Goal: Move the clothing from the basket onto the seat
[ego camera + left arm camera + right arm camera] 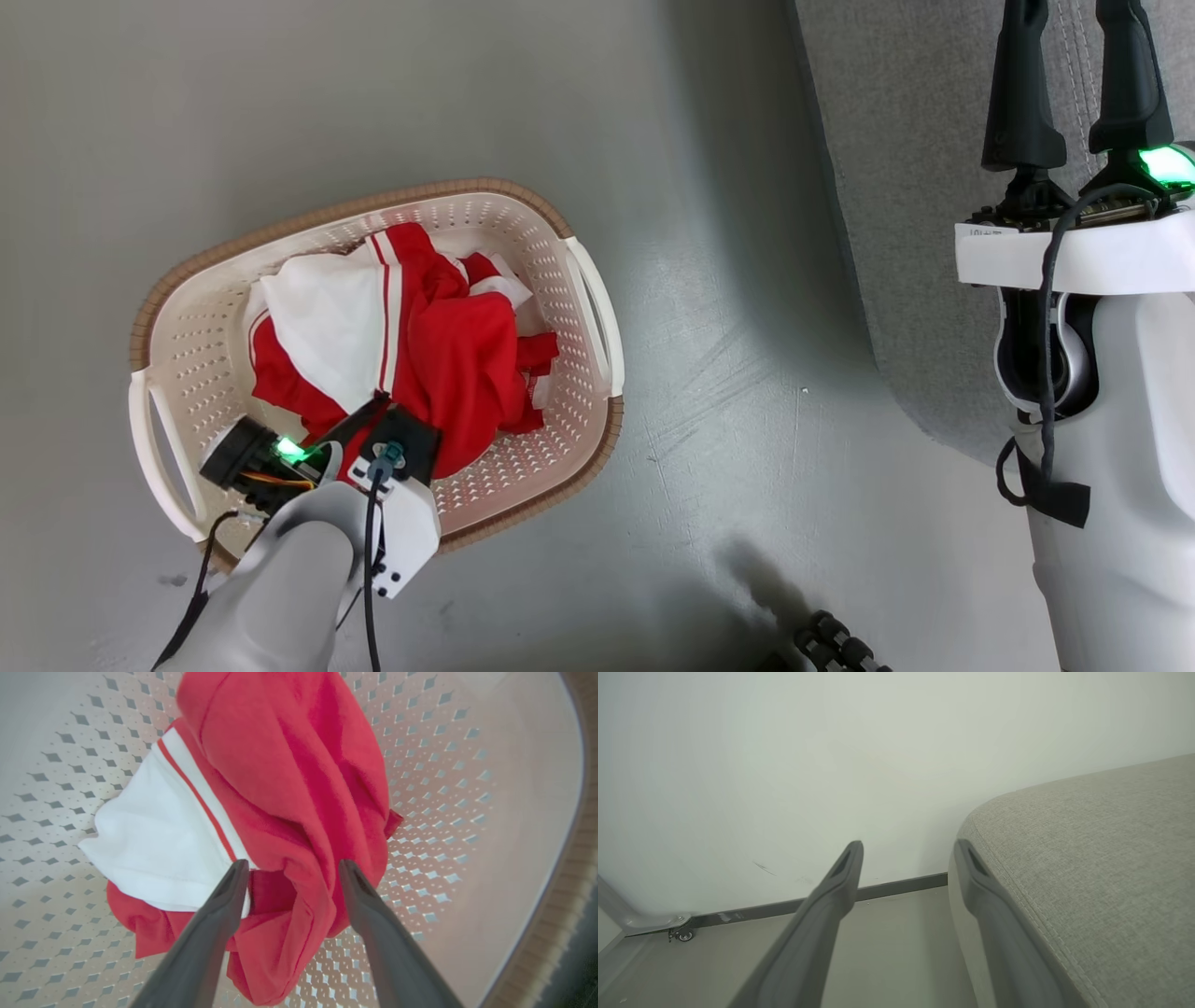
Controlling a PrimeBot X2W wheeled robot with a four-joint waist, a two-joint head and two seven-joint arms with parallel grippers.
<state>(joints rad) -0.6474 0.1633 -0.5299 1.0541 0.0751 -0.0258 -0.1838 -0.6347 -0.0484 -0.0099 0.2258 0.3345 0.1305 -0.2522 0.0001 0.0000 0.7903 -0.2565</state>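
Red clothing [457, 373] with white lining and red-striped white trim lies crumpled in a heap inside the cream perforated basket [187, 345], brown-rimmed, standing on the floor [728, 373]. The grey woven seat [906, 205] is nearby, apart from it.

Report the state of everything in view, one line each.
basket, upright on the floor, loaded.
clothing, crumpled in a heap inside the basket, not yet lifted.
seat, no clothing on the part that shows.
left gripper, open, fingers astride a red fold of the clothing.
right gripper, open, holding nothing, by the seat's edge.
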